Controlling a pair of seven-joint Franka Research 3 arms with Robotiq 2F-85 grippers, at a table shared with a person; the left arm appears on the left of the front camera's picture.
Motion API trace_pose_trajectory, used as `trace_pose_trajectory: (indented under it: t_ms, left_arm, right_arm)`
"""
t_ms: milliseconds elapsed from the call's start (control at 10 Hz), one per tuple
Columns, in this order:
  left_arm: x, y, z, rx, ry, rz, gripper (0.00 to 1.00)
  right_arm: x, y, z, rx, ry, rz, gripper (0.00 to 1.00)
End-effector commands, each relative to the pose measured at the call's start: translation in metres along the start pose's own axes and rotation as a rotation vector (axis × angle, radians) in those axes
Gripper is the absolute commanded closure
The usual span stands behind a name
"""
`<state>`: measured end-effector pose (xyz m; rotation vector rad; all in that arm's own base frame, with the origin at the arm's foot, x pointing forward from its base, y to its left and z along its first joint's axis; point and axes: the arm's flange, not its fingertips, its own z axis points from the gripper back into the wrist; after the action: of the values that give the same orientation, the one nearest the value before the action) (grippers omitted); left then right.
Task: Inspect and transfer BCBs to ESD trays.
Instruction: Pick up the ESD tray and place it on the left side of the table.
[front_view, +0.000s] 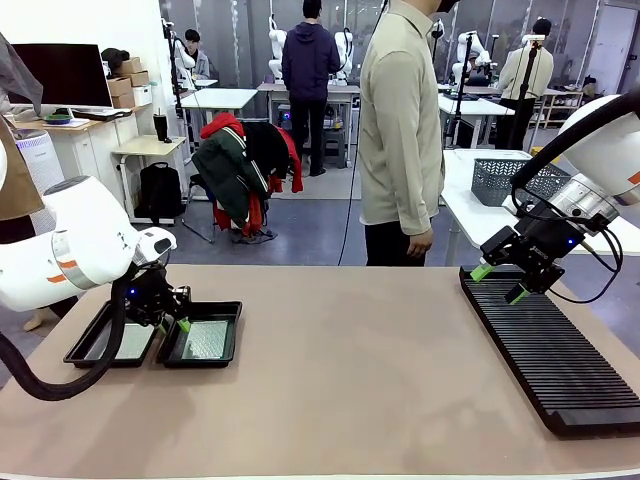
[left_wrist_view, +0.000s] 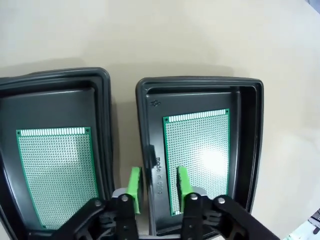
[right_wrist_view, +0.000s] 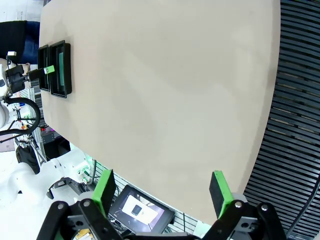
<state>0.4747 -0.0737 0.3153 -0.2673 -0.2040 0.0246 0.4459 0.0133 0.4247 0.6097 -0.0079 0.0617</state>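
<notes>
Raised lettering on the right ESD tray's (left_wrist_view: 200, 150) left wall seems to read "made in china". The beige table (front_view: 350, 370) stands in a workshop. Both trays sit side by side at its left end, a BCB (left_wrist_view: 197, 152) flat in the right one, another BCB (left_wrist_view: 57, 172) in the left ESD tray (left_wrist_view: 55, 125). The left gripper (left_wrist_view: 159, 184) stands partly open, straddling that lettered wall and holding nothing. The right gripper (front_view: 497, 282) gapes wide and empty above the black ribbed rack (front_view: 560, 360).

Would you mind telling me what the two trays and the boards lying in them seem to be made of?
The ESD trays look like moulded black plastic, semi-glossy, with rounded rims and embossed lettering on one wall. The BCBs look like green laminate perforated boards: a fine grid of pale dots, slightly reflective where the light glares, with a toothed contact strip along one end.
</notes>
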Motion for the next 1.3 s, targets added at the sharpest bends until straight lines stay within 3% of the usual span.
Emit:
trace_pose_trajectory:
  t_ms: [0, 100, 200, 300, 500, 800, 1200]
  left_arm:
    - [-0.005, -0.011, 0.010, 0.027, -0.025, -0.012, 0.42]
    - [-0.007, -0.017, 0.016, 0.045, -0.031, -0.023, 0.26]
    - [-0.010, -0.024, 0.028, 0.069, -0.042, -0.030, 0.24]
    - [-0.015, -0.031, 0.045, 0.099, -0.058, -0.042, 0.08]
    - [-0.022, -0.039, 0.074, 0.140, -0.070, -0.060, 0.00]
    - [-0.033, -0.054, 0.111, 0.214, -0.058, -0.082, 0.00]
    - [-0.034, -0.067, 0.130, 0.253, -0.009, -0.092, 0.00]
  right_arm:
    - [0.001, 0.001, -0.001, -0.002, -0.010, -0.017, 0.00]
    - [0.001, 0.001, -0.001, -0.002, -0.010, -0.017, 0.00]
    - [0.001, 0.001, -0.001, -0.002, -0.010, -0.017, 0.00]
    - [0.001, 0.001, -0.001, -0.002, -0.010, -0.017, 0.00]
    - [0.001, 0.001, -0.001, -0.002, -0.010, -0.017, 0.00]
    - [0.001, 0.001, -0.001, -0.002, -0.010, -0.017, 0.00]
    - [0.001, 0.001, -0.001, -0.002, -0.010, -0.017, 0.00]
